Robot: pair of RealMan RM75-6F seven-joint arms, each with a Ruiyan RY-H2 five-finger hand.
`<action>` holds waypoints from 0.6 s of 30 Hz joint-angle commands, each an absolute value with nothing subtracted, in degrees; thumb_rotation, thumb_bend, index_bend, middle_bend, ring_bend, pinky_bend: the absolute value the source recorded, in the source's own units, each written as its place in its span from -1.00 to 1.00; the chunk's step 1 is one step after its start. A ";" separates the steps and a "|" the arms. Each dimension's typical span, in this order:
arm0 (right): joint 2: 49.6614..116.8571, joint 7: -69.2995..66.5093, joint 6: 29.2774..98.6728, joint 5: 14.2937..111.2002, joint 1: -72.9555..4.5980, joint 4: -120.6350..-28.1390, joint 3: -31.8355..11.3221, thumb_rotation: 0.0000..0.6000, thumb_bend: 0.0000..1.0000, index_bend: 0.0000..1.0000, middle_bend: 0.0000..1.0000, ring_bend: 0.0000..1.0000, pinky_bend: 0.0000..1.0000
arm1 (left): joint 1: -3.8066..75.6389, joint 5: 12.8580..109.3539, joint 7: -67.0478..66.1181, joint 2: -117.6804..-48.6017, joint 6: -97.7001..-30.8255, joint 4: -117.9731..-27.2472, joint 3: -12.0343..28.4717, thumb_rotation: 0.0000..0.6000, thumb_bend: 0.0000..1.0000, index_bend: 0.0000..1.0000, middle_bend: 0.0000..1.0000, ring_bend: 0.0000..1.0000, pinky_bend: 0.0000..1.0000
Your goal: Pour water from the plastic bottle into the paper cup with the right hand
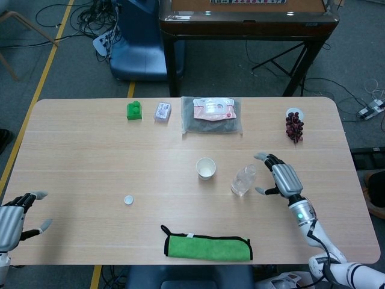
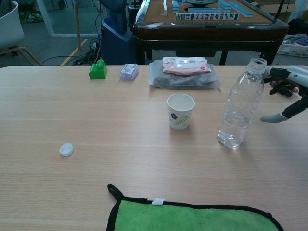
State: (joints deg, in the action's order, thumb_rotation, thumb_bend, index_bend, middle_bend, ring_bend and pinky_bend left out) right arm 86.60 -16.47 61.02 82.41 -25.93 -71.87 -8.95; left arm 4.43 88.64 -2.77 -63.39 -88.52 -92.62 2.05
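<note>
A clear plastic bottle (image 1: 243, 179) (image 2: 239, 109) stands upright and uncapped on the table, holding a little water. Just to its left stands a white paper cup (image 1: 206, 168) (image 2: 180, 111) with a flower print. My right hand (image 1: 279, 176) (image 2: 288, 91) is open, fingers spread, a short gap to the right of the bottle and not touching it. At the table's front left corner my left hand (image 1: 18, 214) is open and holds nothing; the chest view does not show it.
A white bottle cap (image 1: 128, 200) (image 2: 66, 149) lies left of centre. A green cloth (image 1: 207, 246) (image 2: 192, 216) lies at the front edge. At the back are a green block (image 1: 134, 110), a small packet (image 1: 163, 111), a wipes pack (image 1: 212, 113) and dark grapes (image 1: 294, 126).
</note>
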 commanded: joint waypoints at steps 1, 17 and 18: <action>87.85 -17.36 59.82 82.81 -27.16 -70.90 -8.62 1.00 -1.00 -0.64 -0.71 -0.76 -0.47 | 4.37 88.48 -2.78 -63.26 -88.55 -92.73 2.12 1.00 -0.70 -0.35 -0.23 -0.11 0.22; 92.93 -22.03 56.31 83.34 -31.10 -66.08 -7.20 1.00 -1.00 -0.64 -0.67 -0.76 -0.47 | 3.93 88.51 -2.31 -62.44 -89.17 -93.61 2.24 1.00 -0.70 -0.34 -0.23 -0.11 0.22; 93.20 -22.50 56.32 83.54 -31.22 -65.57 -7.05 1.00 -1.00 -0.64 -0.65 -0.76 -0.47 | 3.90 88.51 -2.24 -62.39 -89.21 -93.65 2.25 1.00 -0.70 -0.34 -0.23 -0.11 0.22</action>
